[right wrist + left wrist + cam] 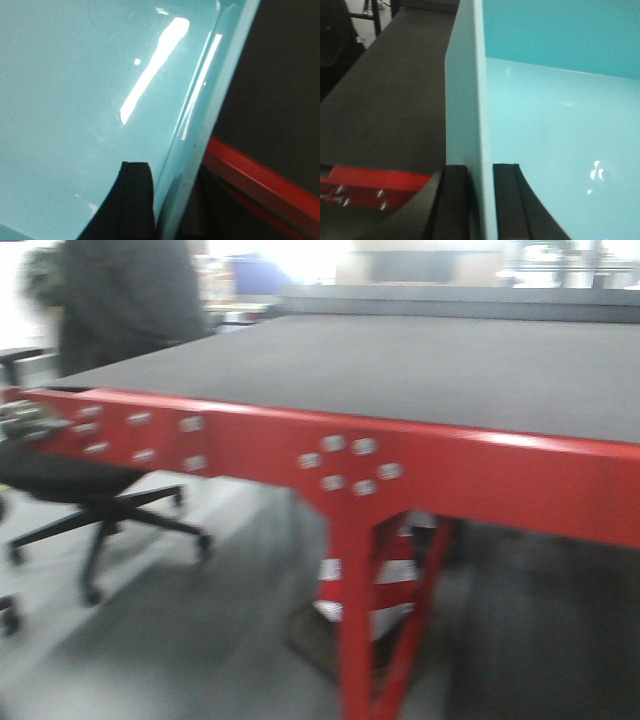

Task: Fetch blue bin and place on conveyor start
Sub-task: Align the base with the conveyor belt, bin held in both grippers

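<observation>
The left gripper [481, 200] pinches one wall of the bin [560, 125] and the right gripper [167, 205] another, outer finger in shadow, at the red edge [260, 185] of the belt [385, 85]; resting or not, I can't tell.

A black office chair [75, 485] stands on the grey floor [170, 640] (all blurred), with bright light washing out the far background.

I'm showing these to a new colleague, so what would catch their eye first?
The conveyor start fills the front view, dark grey with a glossy red edge. In both wrist views the pale turquoise blue bin dominates, its wall pinched by the left end effector.
</observation>
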Controlling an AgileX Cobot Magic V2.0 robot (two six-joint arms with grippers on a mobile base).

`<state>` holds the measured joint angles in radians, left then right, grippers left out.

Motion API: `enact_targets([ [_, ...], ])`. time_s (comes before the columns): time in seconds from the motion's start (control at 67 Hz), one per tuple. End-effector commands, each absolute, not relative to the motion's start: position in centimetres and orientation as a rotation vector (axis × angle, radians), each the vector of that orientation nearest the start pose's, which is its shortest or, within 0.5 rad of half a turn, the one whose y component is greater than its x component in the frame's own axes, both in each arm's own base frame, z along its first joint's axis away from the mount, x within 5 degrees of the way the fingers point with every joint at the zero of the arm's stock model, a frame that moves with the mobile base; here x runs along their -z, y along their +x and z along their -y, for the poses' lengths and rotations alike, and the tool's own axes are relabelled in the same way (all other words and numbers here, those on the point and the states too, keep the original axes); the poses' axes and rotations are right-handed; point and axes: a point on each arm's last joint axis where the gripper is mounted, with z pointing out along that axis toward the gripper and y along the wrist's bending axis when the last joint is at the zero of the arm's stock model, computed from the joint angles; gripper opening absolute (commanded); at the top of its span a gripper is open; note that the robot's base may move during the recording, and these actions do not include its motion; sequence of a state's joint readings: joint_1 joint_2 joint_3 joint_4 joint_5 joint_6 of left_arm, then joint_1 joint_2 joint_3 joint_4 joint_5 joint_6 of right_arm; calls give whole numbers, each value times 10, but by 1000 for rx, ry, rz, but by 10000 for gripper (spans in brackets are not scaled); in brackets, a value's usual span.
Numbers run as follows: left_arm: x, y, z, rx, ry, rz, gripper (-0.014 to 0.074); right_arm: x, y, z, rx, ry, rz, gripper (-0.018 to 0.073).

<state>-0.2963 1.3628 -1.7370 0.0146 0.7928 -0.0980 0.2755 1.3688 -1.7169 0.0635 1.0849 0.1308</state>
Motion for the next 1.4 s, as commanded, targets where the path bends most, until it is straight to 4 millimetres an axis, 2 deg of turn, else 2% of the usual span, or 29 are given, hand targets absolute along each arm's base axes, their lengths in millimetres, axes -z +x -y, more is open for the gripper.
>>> enact_targets([
  [0.0, -524, 264, 79, 272, 172, -1793, -111, -483, 257, -73, -229, -195, -2209, -151],
  [1.387, -524, 264, 79, 272, 172, -1793, -111, -483, 257, -73, -229, -195, -2209, -151],
])
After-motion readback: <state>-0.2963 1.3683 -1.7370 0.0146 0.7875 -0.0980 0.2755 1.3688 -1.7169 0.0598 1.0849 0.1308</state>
